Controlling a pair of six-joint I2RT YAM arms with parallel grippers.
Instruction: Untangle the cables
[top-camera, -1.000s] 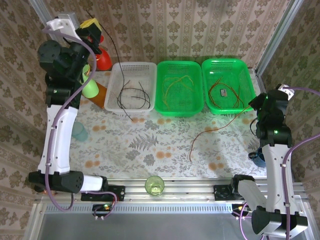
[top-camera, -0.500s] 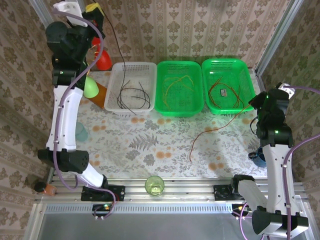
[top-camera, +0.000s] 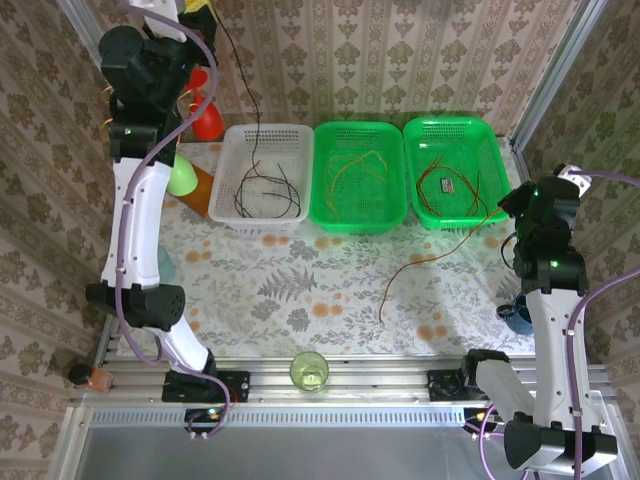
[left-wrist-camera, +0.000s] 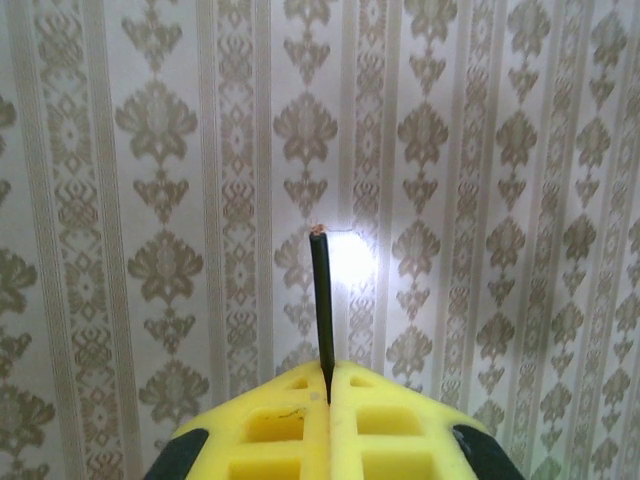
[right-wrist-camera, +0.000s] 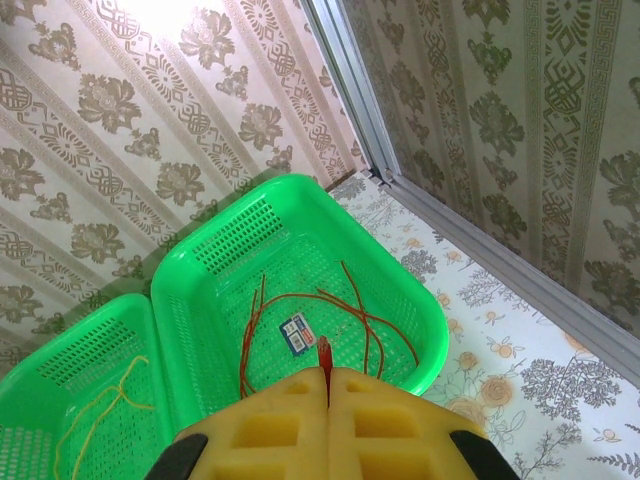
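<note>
The left gripper (top-camera: 197, 10) is raised high at the far left corner, its yellow fingers (left-wrist-camera: 270, 425) pressed together on a black cable (top-camera: 241, 72). In the left wrist view a short stub of that cable (left-wrist-camera: 321, 300) sticks straight out past the closed tips. From the pinch the cable hangs almost straight down, and its lower end drops into the white basket (top-camera: 265, 129), where other black cables lie. Its long axis is therefore close to vertical, with the basket directly below and slightly to the right of the gripper.

The right gripper (top-camera: 512, 207) is also closed, nipping the end of a dark red cable (top-camera: 418, 259); the right wrist view shows only the red tip (right-wrist-camera: 323, 350) between the pads. This cable runs away from the gripper to the left and toward the near edge, lying loose on the table (top-camera: 300, 290), and its free end is not far from that edge. The right green basket (right-wrist-camera: 300, 190) sits just beyond that gripper and holds more red-brown cables (right-wrist-camera: 345, 300). The right arm is plainly the nearer one to both.
</note>
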